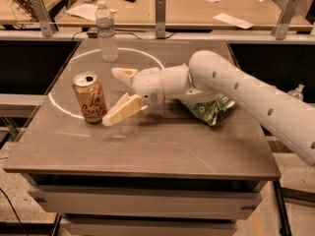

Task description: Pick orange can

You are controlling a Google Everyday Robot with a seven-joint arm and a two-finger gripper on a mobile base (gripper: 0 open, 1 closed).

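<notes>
White arm [236, 87]: stretched leftward from the right, low over the surface [147, 151]; end effector [110, 97] — fingers [124, 112] apart
Orange can [89, 98]: upright, just left of those fingers

Warm light comes from above. A bright ring of glare [147, 58] shines on the table [172, 151] around the open gripper [111, 97], which hangs just beside the orange can [89, 98]. Soft shadows lie below the jaws.
</notes>
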